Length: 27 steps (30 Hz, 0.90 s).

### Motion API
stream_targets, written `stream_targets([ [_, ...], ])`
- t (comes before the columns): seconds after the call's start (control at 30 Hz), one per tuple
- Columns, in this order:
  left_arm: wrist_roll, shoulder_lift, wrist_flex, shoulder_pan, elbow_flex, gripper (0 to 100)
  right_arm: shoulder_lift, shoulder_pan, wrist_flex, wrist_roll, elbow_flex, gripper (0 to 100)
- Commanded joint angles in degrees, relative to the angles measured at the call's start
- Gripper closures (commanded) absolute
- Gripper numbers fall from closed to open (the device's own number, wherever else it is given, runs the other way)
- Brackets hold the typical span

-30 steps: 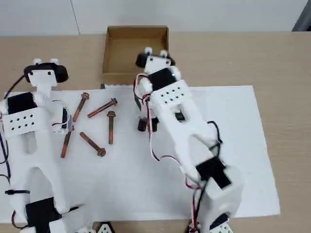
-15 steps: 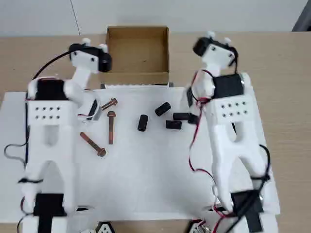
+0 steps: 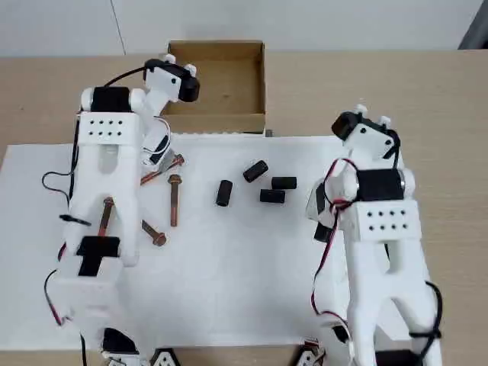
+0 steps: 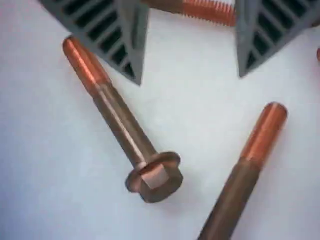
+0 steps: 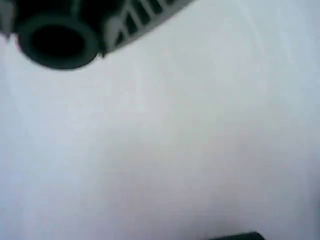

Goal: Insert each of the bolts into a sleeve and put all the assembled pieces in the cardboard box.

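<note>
The left gripper [image 4: 190, 75] is hovering over the copper bolts [image 3: 174, 200] at the left of the high frame. Its fingers [image 4: 107, 35] are standing wide apart, holding nothing — one bolt [image 4: 207, 11] is lying across the gap between them. The right gripper [image 5: 62, 30], at the right, is pinching a black sleeve [image 5: 57, 45] above the white sheet [image 3: 229, 290]. Four other sleeves [image 3: 223, 192] are lying at centre, and the cardboard box [image 3: 216, 49] is sitting on the table [image 3: 450, 99] at the top.

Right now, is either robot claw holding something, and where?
Right gripper pinches a black cylindrical sleeve by its round sides. Left gripper is open, holding nothing.
</note>
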Motion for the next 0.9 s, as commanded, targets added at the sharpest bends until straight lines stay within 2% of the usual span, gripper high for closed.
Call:
stream_targets([
  [0.0,-2.2,2.5,1.7,0.3,-3.8,88,-3.4,0.4,-1.0,0.7,1.6,99.5],
  [0.63,-4.6,25.2,1.6,0.2,-24.4,88,-5.8,0.4,-0.9,0.6,4.4,99.5],
  [0.87,-4.6,30.0,1.6,0.4,-25.8,88,-5.5,0.4,-0.9,0.6,4.4,99.5],
])
